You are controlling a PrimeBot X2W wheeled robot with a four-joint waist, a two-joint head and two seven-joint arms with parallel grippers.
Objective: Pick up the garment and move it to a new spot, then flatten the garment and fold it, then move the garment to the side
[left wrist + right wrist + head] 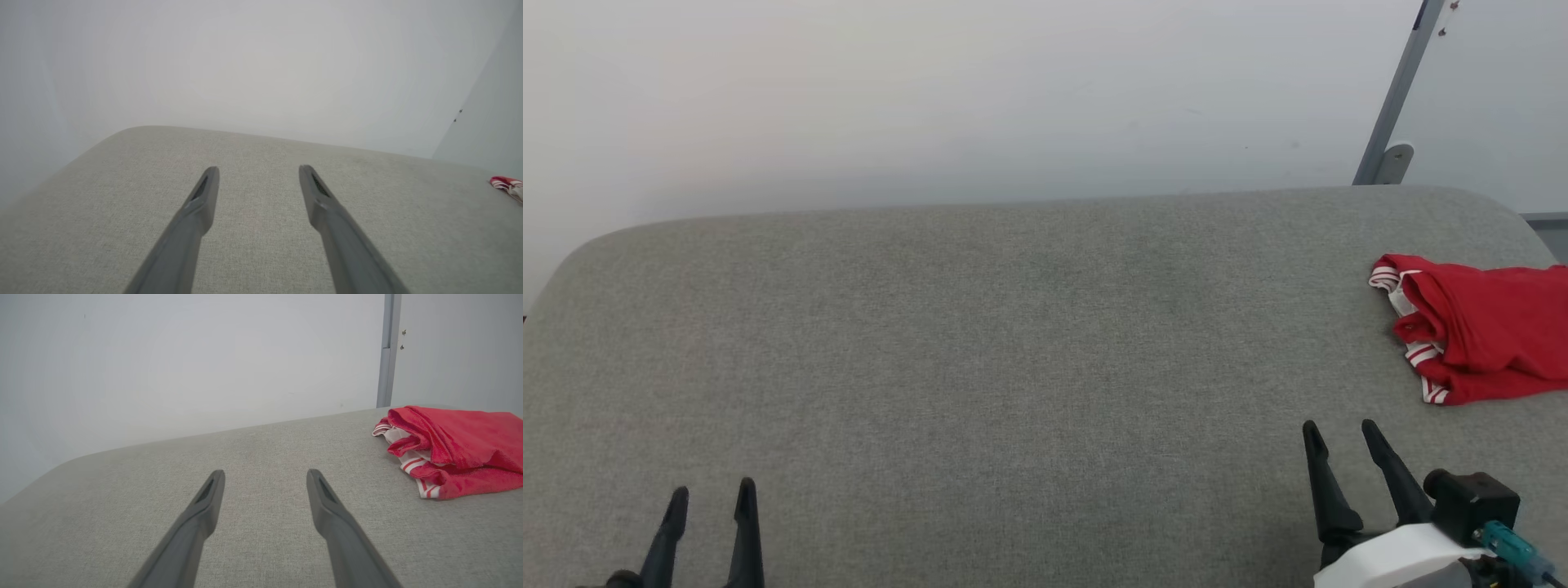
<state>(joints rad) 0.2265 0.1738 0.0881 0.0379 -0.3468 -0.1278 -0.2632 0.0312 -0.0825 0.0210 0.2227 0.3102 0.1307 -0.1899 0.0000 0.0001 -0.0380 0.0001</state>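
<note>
You have the garment (1478, 331) lying in a compact, layered bundle at the far right edge of the grey surface (1013, 327), with striped trim showing on its left side. Your left claw (712, 487) and right claw (1338, 425) both stand wide and empty at the near edge, clear of it (the right one nearer). Judgement: either nothing is begun or the set-aside is done. The layering suggests folded, but this is unconfirmed.

Grey padded surface (1013, 343): open passage across left and centre. Obstruction: garment (1478, 335), bunched at the far right edge. Wall (931, 98) bounds the rear; a slanted metal post (1396, 98) stands behind the right rear corner.
</note>
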